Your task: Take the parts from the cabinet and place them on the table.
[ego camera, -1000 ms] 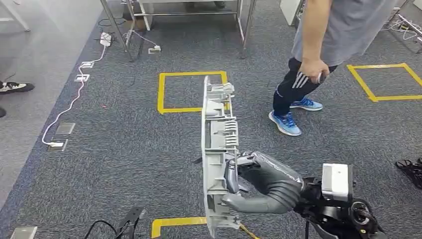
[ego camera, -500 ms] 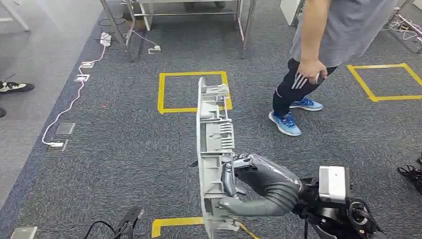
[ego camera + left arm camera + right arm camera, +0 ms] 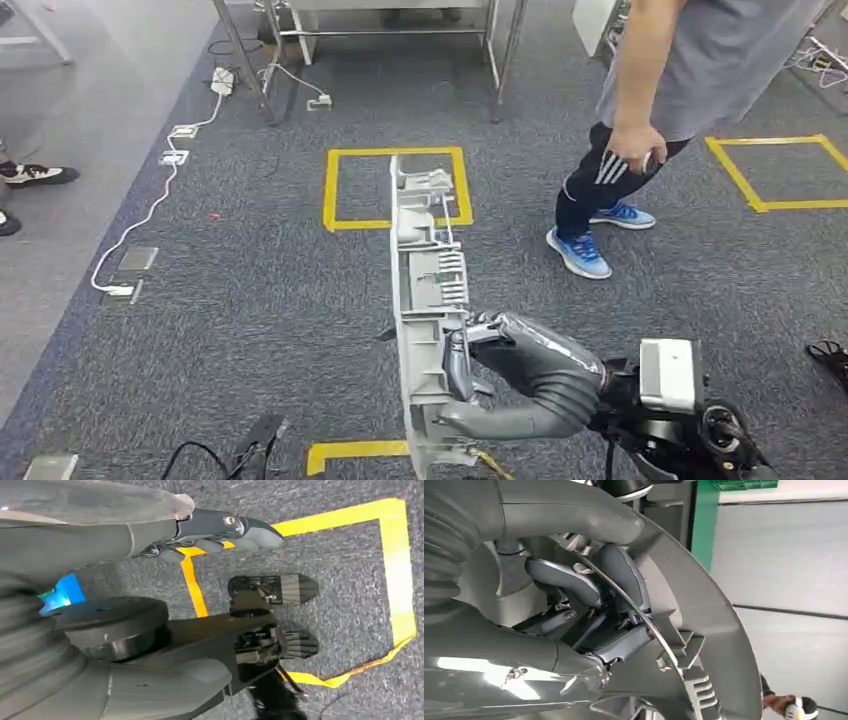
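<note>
Matt grey plastic part (image 3: 425,300) above rough dark carpet (image 3: 250,300).

No text, label, brand name or number can be read in any view. The nearest thing to a mark is the set of three white stripes on the dark trousers (image 3: 607,168) of the person (image 3: 700,60) standing at about one o'clock from the robot; they carry no lettering. The yellow tape squares (image 3: 397,187) on the carpet at twelve o'clock are plain outlines.
</note>
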{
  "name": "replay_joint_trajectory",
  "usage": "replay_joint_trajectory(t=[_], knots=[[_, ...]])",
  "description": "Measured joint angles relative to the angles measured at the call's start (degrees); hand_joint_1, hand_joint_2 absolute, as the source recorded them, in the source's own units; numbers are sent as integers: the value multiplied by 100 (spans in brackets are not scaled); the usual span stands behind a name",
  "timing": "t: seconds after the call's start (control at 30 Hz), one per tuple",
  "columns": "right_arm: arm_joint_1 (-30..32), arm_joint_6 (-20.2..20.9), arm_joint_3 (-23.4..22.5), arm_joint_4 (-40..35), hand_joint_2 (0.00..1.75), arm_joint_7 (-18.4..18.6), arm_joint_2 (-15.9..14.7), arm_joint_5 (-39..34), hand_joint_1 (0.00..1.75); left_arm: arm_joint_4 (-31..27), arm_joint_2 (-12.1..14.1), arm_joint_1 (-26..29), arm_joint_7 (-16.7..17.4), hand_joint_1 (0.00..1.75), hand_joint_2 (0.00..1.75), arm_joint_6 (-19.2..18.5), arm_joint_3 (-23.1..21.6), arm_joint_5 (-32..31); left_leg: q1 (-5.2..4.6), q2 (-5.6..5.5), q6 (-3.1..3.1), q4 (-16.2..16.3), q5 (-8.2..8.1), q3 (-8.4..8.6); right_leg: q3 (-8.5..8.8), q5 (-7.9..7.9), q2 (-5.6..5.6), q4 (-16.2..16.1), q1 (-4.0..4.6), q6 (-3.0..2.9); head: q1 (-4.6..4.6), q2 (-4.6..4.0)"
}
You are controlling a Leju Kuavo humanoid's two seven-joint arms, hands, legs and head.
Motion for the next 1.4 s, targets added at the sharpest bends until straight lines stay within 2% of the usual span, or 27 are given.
replay_joint_trajectory(t=[0.03, 0.1, 0.13, 0.17, 0.2, 0.23, 0.33, 0.43, 0.5, 0.53, 0.6, 0.67, 0.7, 0.77, 0.83, 0.87, 0.9, 0.97, 1.03, 1.07, 1.1, 1.13, 1.17, 1.2, 1.27, 1.33, 1.4], knots=[[2, 0, 7, 0, 175, 2, -7, -2, 175, 0, -2, 7, 0, 0, 175, -2, 0, 0, 13, -12, -25, 3, -20, 27, 69, 162, 0, -213, -8, 17, 2, 0], [1, 0, 17, 0, 175, 2, -17, 0, 175, -2, -13, 9, 0, 0, 175, -2, 0, -2, 66, -43, -113, 29, -116, 145, 555, 883, 0, -1345, -52, 75, 11, 0], [2, 0, 17, 0, 175, 0, -20, 0, 175, 0, -11, 8, 0, 0, 175, -2, 0, -7, 91, -48, -157, 46, -171, 191, 710, 961, 18, -1683, -60, 83, 11, 0], [-6, -2, 24, 9, 175, 2, -22, 0, 175, 0, 2, 0, -2, 0, 175, -2, 0, -11, 73, -51, -194, 33, -180, 181, 691, 822, 54, -1695, -15, 80, 26, 0], [-26, -2, 24, 2, 175, -9, -22, -2, 175, 0, 0, -12, -2, 0, 175, -2, 0, -13, 71, -55, -240, 76, -197, 108, 701, 716, 56, -1706, -13, -52, 55, 0], [12, -2, 26, -7, 175, 0, -24, 0, 175, 0, -4, -19, -2, 0, 175, -4, 0, -15, 62, -52, -278, 94, -198, 116, 652, 826, 75, -1675, -13, -129, 26, 0], [14, -20, 28, -11, 175, 13, -31, -2, 175, 0, -4, -3, -2, 0, 175, -4, 0, -17, 79, -29, -356, 308, -257, 91, 819, 712, 82, -1705, -17, -285, -66, 0], [9, -61, 26, -22, 175, 28, -31, -2, 175, 0, -15, -32, 22, 0, 175, -6, 0, -26, 66, -4, -365, 1627, -555, -811, 922, 620, 59, -1710, 18, -345, -160, 0], [18, -77, 26, -22, 175, 50, -31, -2, 175, 0, -13, 10, 46, 0, 175, -4, 0, -42, 61, -4, -341, 2039, -783, -1227, 1028, 530, 68, -1710, 52, -367, -186, 0], [29, -79, 26, -22, 175, 63, -31, -2, 175, 0, -13, 29, 66, 0, 175, -4, 0, -44, 52, -4, -323, 1947, -738, -1274, 1097, 478, 80, -1711, 65, -373, -206, 0], [35, -81, 28, -24, 175, 72, -31, -2, 175, 0, -11, 39, 81, 0, 175, -4, 0, -57, 2, -3, -228, 1252, -323, -1130, 1270, 357, 90, -1713, 95, -375, -254, 0], [27, -87, 28, -24, 175, 72, -31, -13, 175, 0, 0, 44, 81, 0, 175, -4, 0, -59, -96, 12, -40, 290, 658, -867, 1348, 211, 75, -1731, 108, -358, -267, 0], [29, -87, 33, -26, 175, 83, -31, -17, 175, 0, -7, 37, 83, 0, 175, -4, 0, -59, -119, 11, -68, 316, 441, -878, 1431, 172, 120, -1747, 124, -316, -244, 0], [32, -87, 33, -39, 175, 96, -31, -35, 175, 0, -7, 44, 81, 0, 175, -4, 0, -57, -133, -4, -50, 255, 487, -822, 1525, 186, 116, -1748, 111, -256, -267, 0], [32, -87, 35, -44, 175, 105, -31, -59, 175, 0, -17, 36, 77, 0, 175, -4, -2, -57, -84, -1, -24, 154, 434, -572, 1372, 242, 105, -1535, 128, -196, -249, 0], [25, -92, 33, -39, 175, 107, -31, -66, 175, 2, -11, 39, 72, 0, 175, 4, 0, -57, -92, -13, 11, 107, 389, -483, 1302, 309, 82, -1235, 108, -175, -203, 0], [2, -90, 33, -42, 175, 94, -31, -94, 175, 2, -7, 35, 68, 0, 175, 9, 0, -57, -92, -9, 44, 104, 338, -414, 1043, 333, 66, -782, 111, -149, -181, 0], [28, -77, 33, -39, 175, 90, -31, -94, 175, 0, -18, 27, 70, 0, 175, 7, 0, -57, -92, -14, 64, 105, 213, -283, 444, -40, 61, -45, 104, -106, -160, 0], [35, -76, 33, -33, 175, 92, -37, -94, 175, 0, -24, 42, 70, 0, 175, 4, 0, -59, -89, -31, 61, 105, 77, -109, 182, -555, 59, -3, 98, -62, -118, 0], [35, -77, 33, -31, 175, 92, -39, -96, 175, 0, -33, 53, 70, 0, 175, 4, 0, -59, -89, -41, 54, 105, 1, -10, 169, -584, 58, -201, 89, -68, -101, 0], [36, -76, 33, -31, 175, 92, -39, -96, 175, 0, -39, 55, 70, 0, 175, 4, 0, -59, -89, -49, 44, 107, -76, 99, 212, -409, 58, -555, 85, -79, -90, 0], [36, -70, 33, -31, 175, 92, -39, -96, 175, 0, -46, 52, 70, 0, 175, 4, 0, -59, -89, -51, 31, 107, -155, 201, 286, -20, 57, -977, 84, -91, -81, 2], [35, -68, 33, -28, 175, 85, -44, -96, 175, 2, -50, 57, 72, 0, 175, 4, 0, -59, -89, -50, 7, 99, -238, 239, 350, 700, 57, -1456, 86, -129, -61, 0], [44, -64, 29, -24, 175, 70, -48, -98, 175, 2, -50, 37, 74, 0, 175, 4, 0, -59, -112, -60, -17, 171, -307, 309, 323, 1114, 54, -1680, 94, -164, -63, 0], [50, -61, 28, -24, 175, 63, -50, -101, 175, 0, -55, 21, 79, 0, 175, 4, 0, -59, -102, -81, -92, 86, -392, 329, 432, 1092, 67, -1638, 129, -272, -90, 0], [37, -41, 31, -24, 175, 57, -52, -101, 175, 0, -52, 12, 76, 0, 175, 4, 0, -59, -119, -85, -149, 239, -292, 326, 516, 1055, 69, -1687, 114, -338, -74, 0], [31, -31, 26, -24, 175, 46, -52, -101, 175, 0, -52, -3, 68, 0, 175, 0, 0, -57, -106, -53, -210, 859, -186, -4, 661, 987, 59, -1747, 74, -386, -101, 0]])
